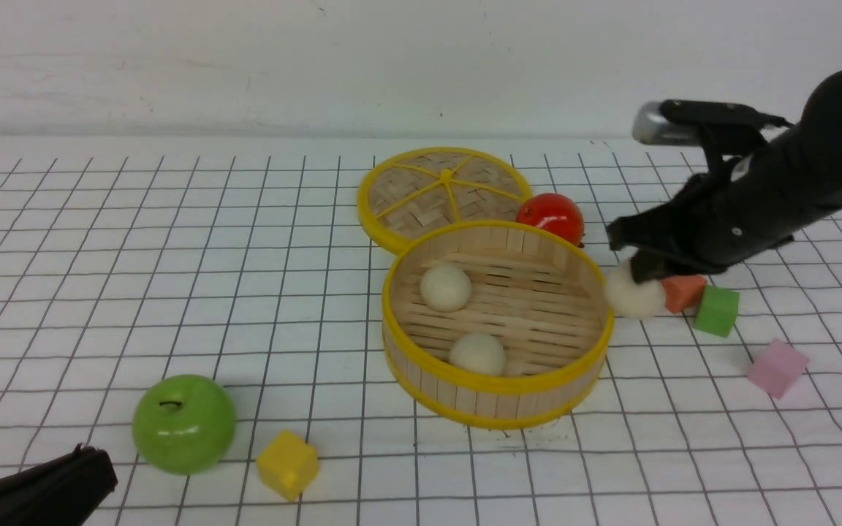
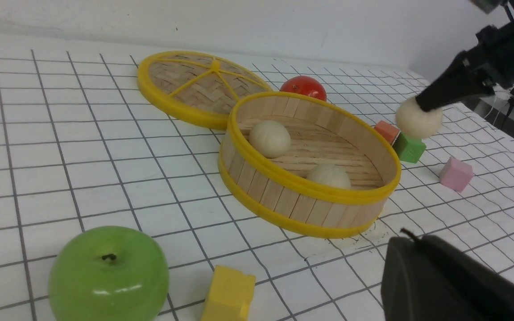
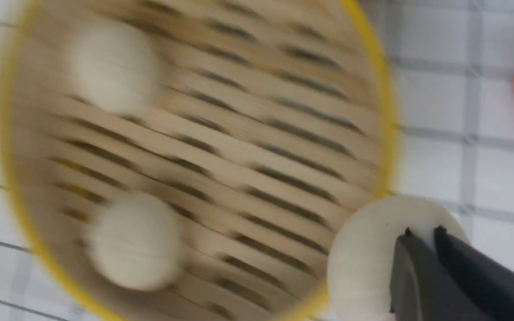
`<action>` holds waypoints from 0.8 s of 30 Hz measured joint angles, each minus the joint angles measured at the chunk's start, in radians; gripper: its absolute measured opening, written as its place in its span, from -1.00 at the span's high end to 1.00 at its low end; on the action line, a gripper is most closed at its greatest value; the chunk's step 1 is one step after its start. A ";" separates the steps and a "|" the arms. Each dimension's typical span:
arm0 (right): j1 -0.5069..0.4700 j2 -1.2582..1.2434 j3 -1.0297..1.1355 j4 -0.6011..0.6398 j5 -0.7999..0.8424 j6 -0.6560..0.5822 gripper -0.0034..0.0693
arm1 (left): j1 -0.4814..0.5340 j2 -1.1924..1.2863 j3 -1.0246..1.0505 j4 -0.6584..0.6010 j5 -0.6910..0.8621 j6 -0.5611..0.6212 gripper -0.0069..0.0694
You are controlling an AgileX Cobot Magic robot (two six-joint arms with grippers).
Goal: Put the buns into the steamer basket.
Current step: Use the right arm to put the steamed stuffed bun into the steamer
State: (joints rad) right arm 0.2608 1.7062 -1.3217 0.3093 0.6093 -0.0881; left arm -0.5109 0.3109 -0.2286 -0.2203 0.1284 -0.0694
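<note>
Table point(image 1: 172, 256) carried the steamer basket point(image 1: 494, 403) just left of the right pincer point(image 1: 640, 276), first bun point(image 1: 445, 286) and second bun point(image 1: 477, 353) lay inside, third bun point(image 1: 633, 298) was pinched in that pincer's tips beside the rim, left pincer point(image 1: 103, 467) sat closed, empty.

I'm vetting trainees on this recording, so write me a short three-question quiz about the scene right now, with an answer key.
1. How many buns lie inside the steamer basket?
2. True or false: the right gripper is shut on a third bun outside the basket.
3. Which fruit sits nearest the left gripper?
Key: 1. Two, the far bun and the near bun. 2. True. 3. The green apple.
</note>
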 joint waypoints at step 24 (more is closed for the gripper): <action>0.088 0.005 0.003 0.029 -0.128 -0.010 -0.43 | 0.000 0.000 0.000 0.002 0.001 0.000 0.72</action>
State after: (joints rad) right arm 0.3488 1.7108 -1.3189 0.3380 0.4810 -0.0978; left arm -0.5109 0.3109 -0.2286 -0.2184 0.1291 -0.0694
